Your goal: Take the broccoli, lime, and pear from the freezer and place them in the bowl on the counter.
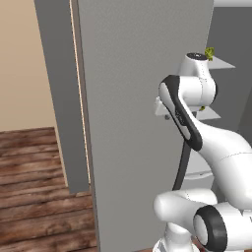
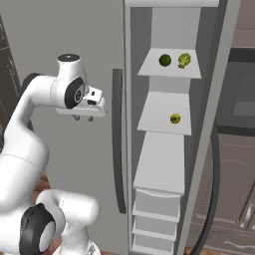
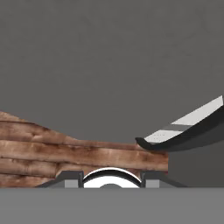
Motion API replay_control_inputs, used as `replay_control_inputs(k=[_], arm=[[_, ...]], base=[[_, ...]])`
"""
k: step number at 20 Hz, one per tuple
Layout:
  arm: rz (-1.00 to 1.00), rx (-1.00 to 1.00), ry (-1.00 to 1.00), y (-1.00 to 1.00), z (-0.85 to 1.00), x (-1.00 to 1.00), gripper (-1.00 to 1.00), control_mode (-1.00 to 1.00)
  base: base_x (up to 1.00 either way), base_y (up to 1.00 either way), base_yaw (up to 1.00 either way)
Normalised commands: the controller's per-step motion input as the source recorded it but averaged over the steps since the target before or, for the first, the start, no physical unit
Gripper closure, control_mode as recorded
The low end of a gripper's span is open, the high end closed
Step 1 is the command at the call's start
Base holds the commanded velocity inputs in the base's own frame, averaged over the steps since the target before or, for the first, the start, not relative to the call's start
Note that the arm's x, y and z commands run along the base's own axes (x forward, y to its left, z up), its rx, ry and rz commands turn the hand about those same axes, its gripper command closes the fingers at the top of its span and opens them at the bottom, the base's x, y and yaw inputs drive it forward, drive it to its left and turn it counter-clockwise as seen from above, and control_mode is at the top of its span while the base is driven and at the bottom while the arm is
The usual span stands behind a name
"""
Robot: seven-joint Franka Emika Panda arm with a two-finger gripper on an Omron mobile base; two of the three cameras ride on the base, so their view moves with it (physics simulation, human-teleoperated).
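The tall grey freezer (image 2: 164, 149) stood open, its narrow door (image 1: 133, 123) swung out away from the arm. On the top pale shelf sat the bumpy yellow-green broccoli (image 2: 184, 60) just beside a round dark green lime (image 2: 165, 60); a small yellowish fruit, probably the pear (image 2: 175, 118), lay one shelf lower. The two-finger gripper (image 2: 82, 118) pointed downward, well apart from the shelves, nothing between its jaws; whether they were spread or closed I could not tell. Fetching had seemingly not begun; next, a reach inside.

Cut off at the left base view's top: closed (image 1: 142, 123) door beside the freezer. Half hidden behind the wrist: broccoli (image 1: 210, 52). Too small to tell: gripper (image 2: 83, 118) jaws.
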Motion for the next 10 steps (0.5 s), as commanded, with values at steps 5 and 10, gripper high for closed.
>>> replay_control_inputs(k=[5,10], arm=[[0.0,0.0,-0.02,0.0,0.0,-0.44,-1.0,-1.0],[0.0,0.0,0.0,-0.05,0.09,-0.75,-1.0,-1.0]], base=[[0.0,0.0,0.0],[0.0,0.0,0.0]])
